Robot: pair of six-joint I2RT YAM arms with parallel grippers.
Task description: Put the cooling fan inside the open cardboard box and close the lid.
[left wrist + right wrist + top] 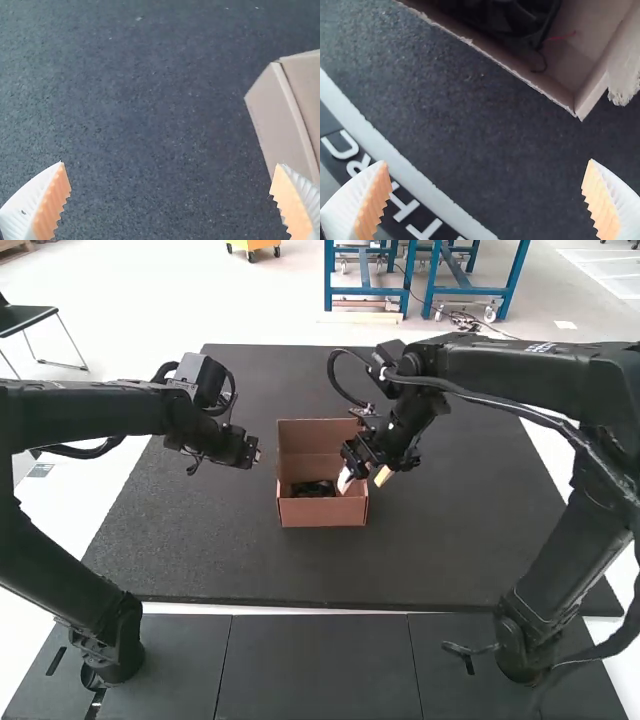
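An open cardboard box point(322, 502) stands in the middle of the black mat, its lid flap point(312, 436) upright at the far side. The black cooling fan point(310, 486) lies inside it, and in the right wrist view the fan point(515, 17) shows with thin wires on the box floor. My right gripper point(362, 472) hangs open just above the box's right wall, nothing between its fingers point(370, 202). My left gripper point(250, 453) is open too, a little left of the box; a corner of the box point(290, 115) sits beside one fingertip.
The black mat point(180, 530) covers most of the table, with white table edge to the left and front. Printed white letters point(350, 150) lie on the dark front strip. Open mat surrounds the box on all sides.
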